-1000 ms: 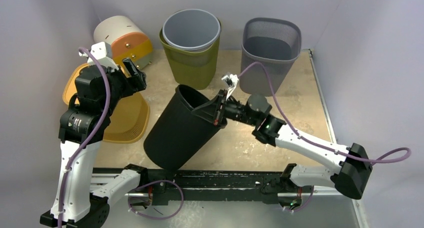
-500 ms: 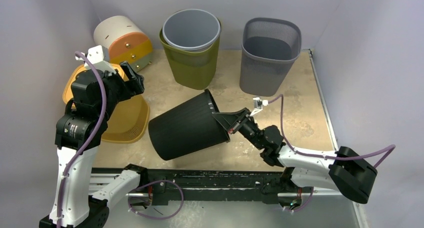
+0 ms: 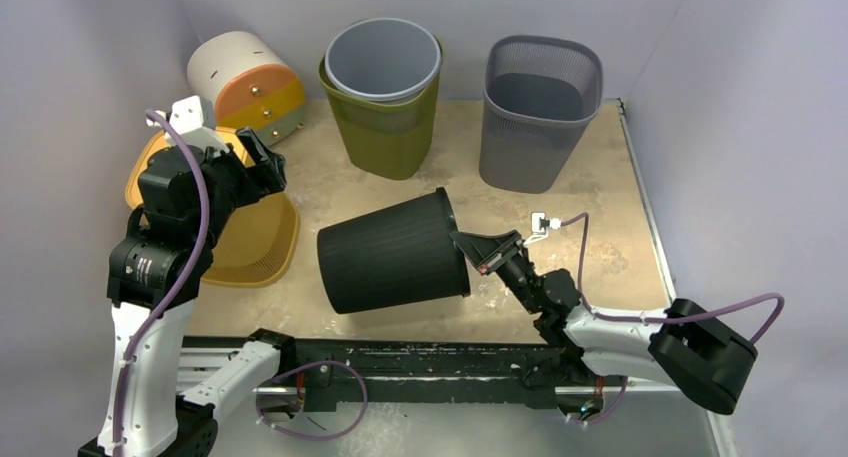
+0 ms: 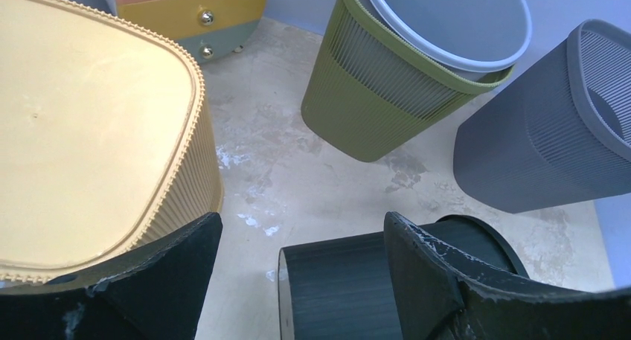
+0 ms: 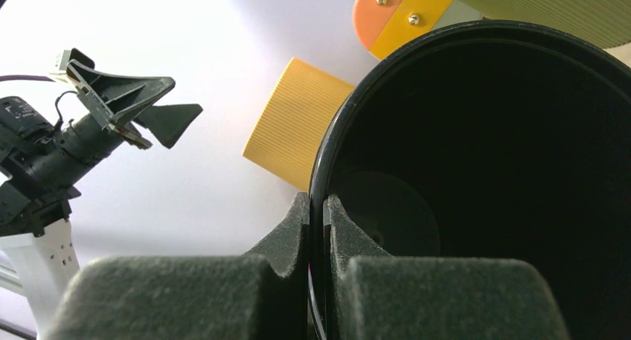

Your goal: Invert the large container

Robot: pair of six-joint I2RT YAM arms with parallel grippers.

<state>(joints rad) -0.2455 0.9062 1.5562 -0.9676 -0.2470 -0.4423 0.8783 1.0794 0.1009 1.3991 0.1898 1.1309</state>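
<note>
The large black container (image 3: 395, 252) lies on its side on the table, mouth toward the right, base toward the left. My right gripper (image 3: 468, 245) is shut on its rim, one finger inside and one outside; the right wrist view shows the rim pinched at the gripper (image 5: 318, 202) and the dark inside of the container (image 5: 484, 169). My left gripper (image 3: 262, 152) is open and empty, raised above the yellow basket, left of the container. In the left wrist view the gripper (image 4: 301, 219) looks down on the container's ribbed side (image 4: 350, 288).
An upturned yellow basket (image 3: 255, 232) sits at the left. A white, orange and yellow drawer unit (image 3: 245, 82) stands back left. An olive bin holding a blue-grey bin (image 3: 385, 107) and a grey mesh bin (image 3: 538, 107) stand at the back. A black rail (image 3: 430, 362) runs along the near edge.
The right arm has dropped low and swung toward the near right, tipping the black container from steeply tilted to lying on its side. The left arm shifted slightly left.
</note>
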